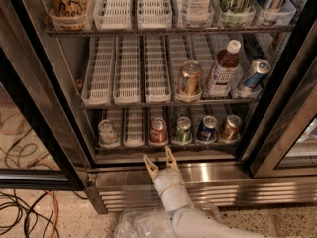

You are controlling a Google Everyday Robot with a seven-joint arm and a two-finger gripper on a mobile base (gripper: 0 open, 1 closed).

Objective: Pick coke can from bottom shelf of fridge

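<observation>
The coke can (158,131), red with a silver top, stands upright in the third lane of the bottom shelf (133,144) of the fridge (64,73). My gripper (159,160) is just below and in front of it, at the steel sill, its two tan fingers (150,165) spread open with nothing between them. The white arm rises from the lower edge of the camera view. A small gap separates the fingertips from the can.
On the same shelf stand a silver can (107,132), a green can (183,130), a dark blue can (206,129) and a bronze can (230,128). The rack above holds a gold can (189,79), a bottle (223,68) and a tilted blue can (253,74). Cables (25,217) lie on the floor at left.
</observation>
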